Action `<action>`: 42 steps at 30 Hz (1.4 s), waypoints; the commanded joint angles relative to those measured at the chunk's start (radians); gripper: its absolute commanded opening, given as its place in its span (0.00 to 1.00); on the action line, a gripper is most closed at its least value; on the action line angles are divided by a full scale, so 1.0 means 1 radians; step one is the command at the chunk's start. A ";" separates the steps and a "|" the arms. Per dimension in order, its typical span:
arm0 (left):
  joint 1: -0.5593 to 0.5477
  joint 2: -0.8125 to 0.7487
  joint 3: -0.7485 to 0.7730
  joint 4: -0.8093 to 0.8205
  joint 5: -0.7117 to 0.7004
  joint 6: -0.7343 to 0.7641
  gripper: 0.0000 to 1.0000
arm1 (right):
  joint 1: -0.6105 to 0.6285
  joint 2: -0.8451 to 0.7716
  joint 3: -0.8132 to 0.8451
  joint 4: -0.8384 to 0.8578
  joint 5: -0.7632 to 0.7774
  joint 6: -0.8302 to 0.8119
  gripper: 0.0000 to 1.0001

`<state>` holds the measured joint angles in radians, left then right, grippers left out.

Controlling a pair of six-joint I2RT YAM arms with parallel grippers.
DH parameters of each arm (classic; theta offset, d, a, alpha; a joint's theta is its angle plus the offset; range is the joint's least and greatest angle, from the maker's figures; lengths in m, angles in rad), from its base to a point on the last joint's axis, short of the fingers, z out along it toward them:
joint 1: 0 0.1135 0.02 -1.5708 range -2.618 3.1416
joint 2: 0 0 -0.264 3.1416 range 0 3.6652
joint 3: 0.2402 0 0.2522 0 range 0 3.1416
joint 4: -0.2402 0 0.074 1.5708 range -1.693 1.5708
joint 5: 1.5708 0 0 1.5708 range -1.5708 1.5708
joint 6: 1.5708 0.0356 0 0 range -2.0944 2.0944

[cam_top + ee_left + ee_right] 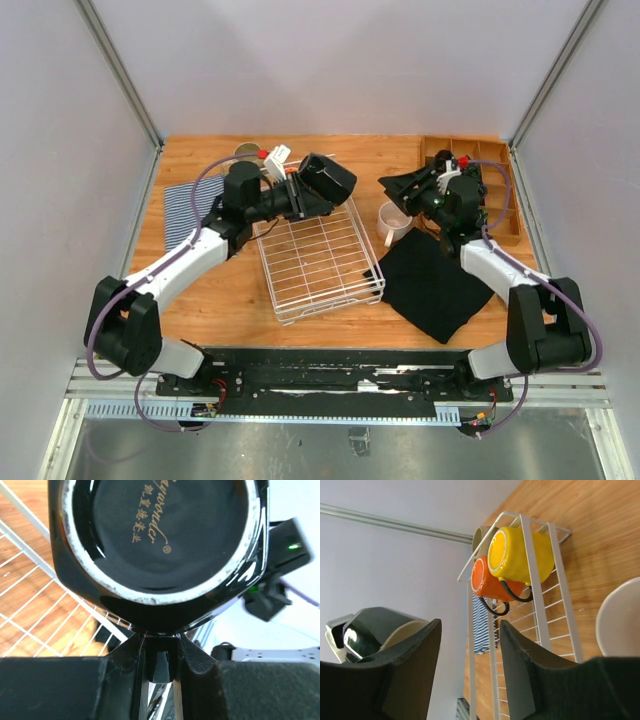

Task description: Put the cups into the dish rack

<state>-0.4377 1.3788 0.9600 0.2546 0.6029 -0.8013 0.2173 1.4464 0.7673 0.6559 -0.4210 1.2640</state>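
Observation:
My left gripper (304,192) is shut on the handle of the black mug (328,179) and holds it tilted above the far right corner of the white wire dish rack (315,262). In the left wrist view the mug's glossy base (160,530) fills the frame above my closed gripper (160,652). My right gripper (396,187) is open and empty, above a whitish mug (393,222) beside the rack. The right wrist view shows that gripper (470,645), the yellow mug (520,555), the orange mug (492,582) and a beige mug (481,535) at the rack's far end. The pink mug is out of view.
A black cloth (435,280) lies right of the rack. A brown wooden compartment tray (497,205) sits at the far right. A striped cloth (188,202) lies at the far left. The left arm hides the rack's far left corner in the top view.

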 commanded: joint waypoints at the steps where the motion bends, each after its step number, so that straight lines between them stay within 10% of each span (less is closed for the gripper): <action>1: -0.053 0.063 0.155 -0.184 -0.120 0.215 0.00 | -0.048 -0.094 0.097 -0.280 -0.007 -0.285 0.55; 8: -0.076 0.165 0.232 -0.272 -0.233 0.260 0.00 | -0.133 -0.179 0.199 -0.528 0.017 -0.511 0.99; 14: -0.128 0.272 0.364 -0.432 -0.352 0.395 0.00 | -0.212 -0.179 0.342 -0.804 -0.070 -0.658 0.98; 42: -0.184 0.445 0.480 -0.578 -0.613 0.560 0.00 | -0.260 -0.181 0.315 -0.726 -0.226 -0.667 0.99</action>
<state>-0.5983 1.8244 1.3857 -0.3687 0.0509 -0.2947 -0.0242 1.2682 1.0882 -0.0952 -0.6201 0.5838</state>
